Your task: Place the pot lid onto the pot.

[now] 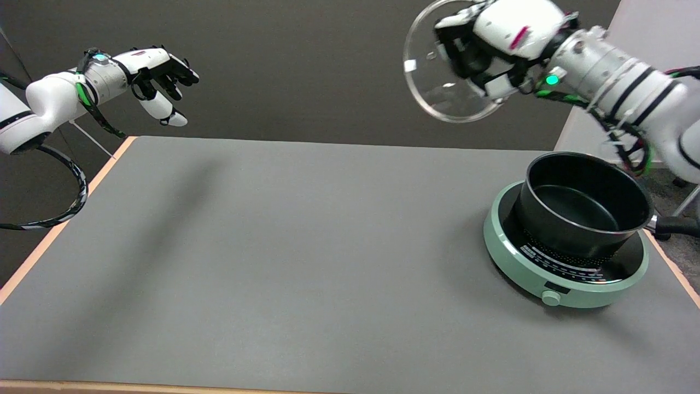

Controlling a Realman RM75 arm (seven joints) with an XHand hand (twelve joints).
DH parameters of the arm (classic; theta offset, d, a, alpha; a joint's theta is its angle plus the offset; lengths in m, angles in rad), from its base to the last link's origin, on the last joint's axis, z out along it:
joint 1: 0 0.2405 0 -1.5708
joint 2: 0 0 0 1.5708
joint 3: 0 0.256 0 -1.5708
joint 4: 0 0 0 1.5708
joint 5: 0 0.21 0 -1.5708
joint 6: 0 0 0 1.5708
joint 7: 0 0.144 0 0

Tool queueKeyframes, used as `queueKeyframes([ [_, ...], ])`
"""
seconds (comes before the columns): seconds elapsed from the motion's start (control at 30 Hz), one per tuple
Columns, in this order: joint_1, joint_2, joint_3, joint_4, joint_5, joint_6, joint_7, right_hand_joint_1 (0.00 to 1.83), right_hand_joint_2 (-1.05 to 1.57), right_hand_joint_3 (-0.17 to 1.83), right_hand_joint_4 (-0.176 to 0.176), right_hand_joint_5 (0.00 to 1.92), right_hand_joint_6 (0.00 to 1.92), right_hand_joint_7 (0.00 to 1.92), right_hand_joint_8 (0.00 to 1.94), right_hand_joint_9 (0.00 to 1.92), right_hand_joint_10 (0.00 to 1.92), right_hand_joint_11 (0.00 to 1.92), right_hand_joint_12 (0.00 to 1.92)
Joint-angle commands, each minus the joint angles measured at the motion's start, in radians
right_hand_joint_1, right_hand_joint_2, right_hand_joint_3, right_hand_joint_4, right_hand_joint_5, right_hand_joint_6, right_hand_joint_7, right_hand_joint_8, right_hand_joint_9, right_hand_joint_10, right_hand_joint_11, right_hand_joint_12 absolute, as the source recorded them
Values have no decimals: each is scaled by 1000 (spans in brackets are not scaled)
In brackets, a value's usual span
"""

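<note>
My right hand [500, 44] grips a clear glass pot lid [437, 87] high in the air at the upper right, the lid tilted on edge and facing left. The black pot [585, 205] stands open and empty on a pale green round cooker [547, 279] at the table's right side. The lid hangs above and to the left of the pot, well clear of its rim. The lid's knob is hidden inside my fingers.
The idle left hand [158, 76] hangs in the air at the upper left. A grey table [284, 246] with a wooden edge spreads across the view. The pot's black handle [675, 225] points right past the table edge. A white wall panel [645, 27] stands behind the arm.
</note>
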Motion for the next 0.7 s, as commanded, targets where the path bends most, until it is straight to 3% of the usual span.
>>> queueKeyframes([
  [0.03,-642,-5,798,-78,16,94,37,1683,770,995,176,527,1666,704,1750,658,1921,454,1921],
  [0.37,-973,-141,1179,-5,16,131,38,1684,767,1001,176,528,1662,708,1749,661,1921,461,1921],
  [0.53,-998,-199,1204,34,16,287,38,1684,766,1002,176,528,1662,709,1753,662,1921,459,1921],
  [0.6,-981,-216,1190,45,16,320,42,1490,998,927,176,493,1703,693,1775,726,1921,327,1921],
  [0.7,-938,-233,1164,46,16,322,95,1499,1036,913,176,446,1714,650,1803,678,1921,101,1921],
])
